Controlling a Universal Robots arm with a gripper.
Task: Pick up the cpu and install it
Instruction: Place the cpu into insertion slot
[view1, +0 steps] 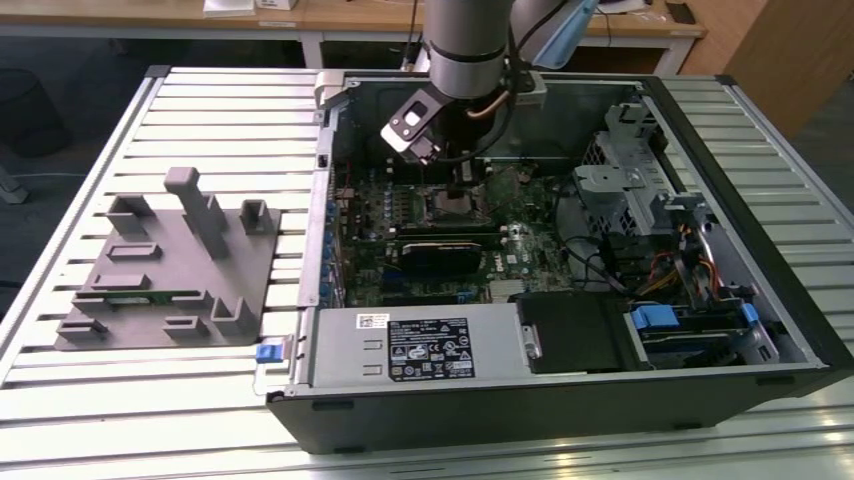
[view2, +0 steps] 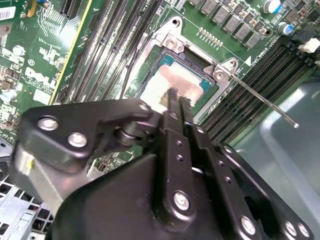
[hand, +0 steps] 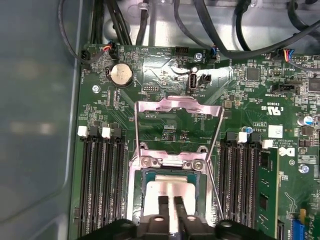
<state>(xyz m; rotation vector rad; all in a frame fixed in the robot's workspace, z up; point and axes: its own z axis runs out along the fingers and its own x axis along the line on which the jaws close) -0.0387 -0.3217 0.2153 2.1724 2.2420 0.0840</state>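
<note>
The cpu (hand: 170, 189) is seen lying in the open socket (hand: 137, 195) of the motherboard (hand: 165, 75), inside the computer case (view1: 400, 430) on the desk (view1: 200, 100). The fingers (hand: 163, 207) of the gripper (hand: 170, 201) are held almost pressed together just over its metal top, nothing pinched. Were pressure applied off-centre, the chip could be tilted and badly seated. Little room is left: the opened load plate (hand: 177, 106), lever (view2: 260, 100) and memory slots (hand: 100, 185) stand close.

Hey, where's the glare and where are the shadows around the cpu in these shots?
In the second wrist view the cpu top has a warm, washed-out sheen just past the gripper. In the first wrist view it reflects bright silver-white. In the exterior view the motherboard sits dim inside the case, while the table slats are brightly lit.
</note>
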